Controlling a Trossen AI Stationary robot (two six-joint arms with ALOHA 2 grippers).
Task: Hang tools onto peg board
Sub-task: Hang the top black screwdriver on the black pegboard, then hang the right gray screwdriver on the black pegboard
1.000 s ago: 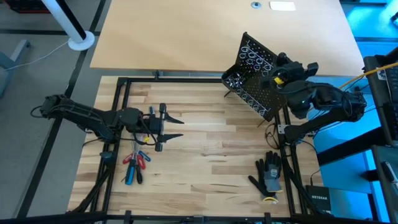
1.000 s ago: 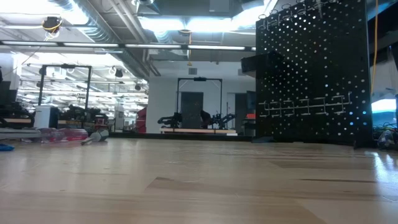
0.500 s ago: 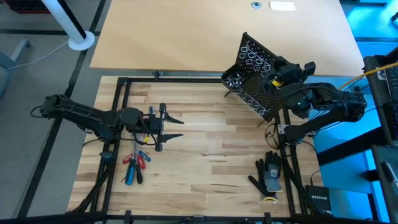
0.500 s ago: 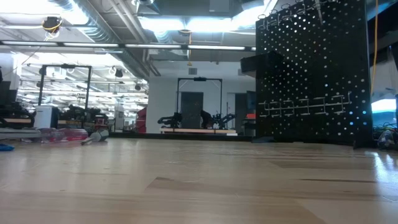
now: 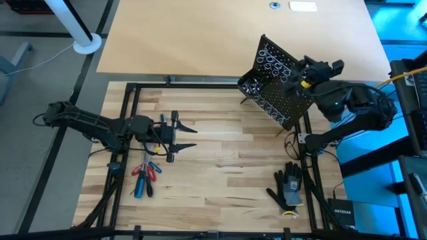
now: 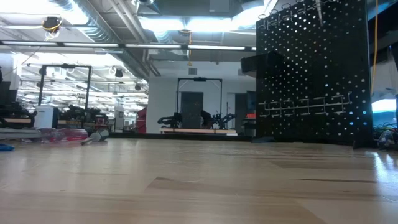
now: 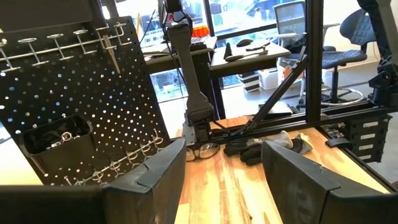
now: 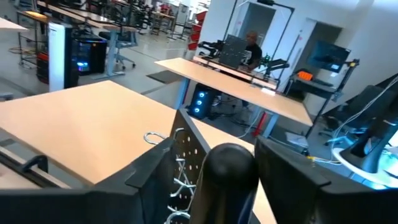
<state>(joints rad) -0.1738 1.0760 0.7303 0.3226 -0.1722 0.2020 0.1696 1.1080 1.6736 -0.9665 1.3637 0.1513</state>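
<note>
Here the loose tools point(image 5: 144, 175) lie low on the left of the surface point(image 5: 220, 167), long sides pointing near to far. The left tool point(image 5: 180, 138) waits spread above them. Far right, the peg board point(image 5: 273, 83) stands slanted. The right tool point(image 5: 301, 69) has spread wider and pulled back; a dark handle point(image 8: 229, 171) sits between its fingers.

Dark jointed arms point(image 5: 93, 125), yellow tag point(image 5: 306, 85) — black cables
</note>
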